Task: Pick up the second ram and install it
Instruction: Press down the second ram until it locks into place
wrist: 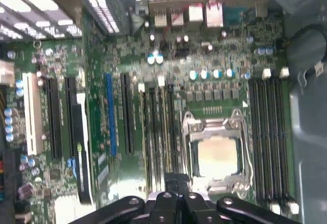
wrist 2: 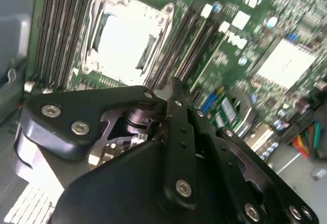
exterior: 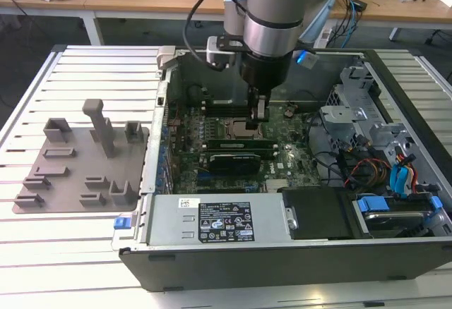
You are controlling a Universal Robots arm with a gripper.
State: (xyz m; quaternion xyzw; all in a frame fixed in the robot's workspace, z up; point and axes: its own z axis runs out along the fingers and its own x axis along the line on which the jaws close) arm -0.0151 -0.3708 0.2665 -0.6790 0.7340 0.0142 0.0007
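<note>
The gripper hung inside the open computer case, low over the motherboard and close above the processor socket. In both wrist views its fingers were drawn tight together at the tips, with nothing long or green sticking out from between them. In the second wrist view the tips sat over the bank of black memory slots just beside the socket.

In the exterior view a ram stood on edge in a slot on the near side of the socket, apart from the fingers. Whether one stick or two stood there could not be told. Just in front of it lay a black expansion card.

The grey fixture lay on the slatted surface at the exterior view's left, well apart from the gripper.
</note>
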